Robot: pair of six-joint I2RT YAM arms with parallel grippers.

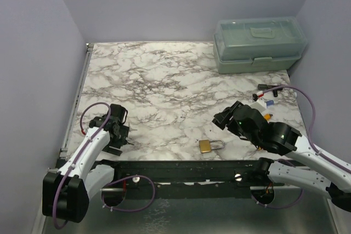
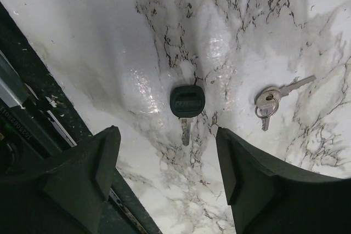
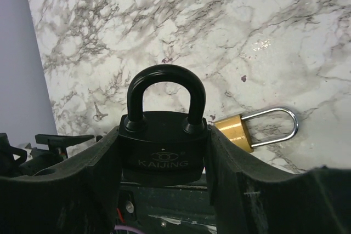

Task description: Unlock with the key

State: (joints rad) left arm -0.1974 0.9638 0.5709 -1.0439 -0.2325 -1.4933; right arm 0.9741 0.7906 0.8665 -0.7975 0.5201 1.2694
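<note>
My right gripper (image 3: pixel 164 152) is shut on a black padlock (image 3: pixel 164 135) marked KAIJING, its shackle closed and pointing away from me, held above the near table edge. In the top view this gripper (image 1: pixel 222 119) is at the right. A black-headed key (image 2: pixel 187 105) lies flat on the marble just ahead of my open left gripper (image 2: pixel 167 154), blade pointing toward the jaws. A small silver key on a ring (image 2: pixel 271 100) lies to its right. The left gripper (image 1: pixel 122 134) is low over the table at the near left.
A brass padlock (image 1: pixel 209 146) with a silver shackle lies near the front edge, also in the right wrist view (image 3: pixel 255 128). A green plastic box (image 1: pixel 259 45) stands at the back right. Small cables and bits (image 1: pixel 267 96) lie at the right edge. A black rail (image 1: pixel 181 171) runs along the front.
</note>
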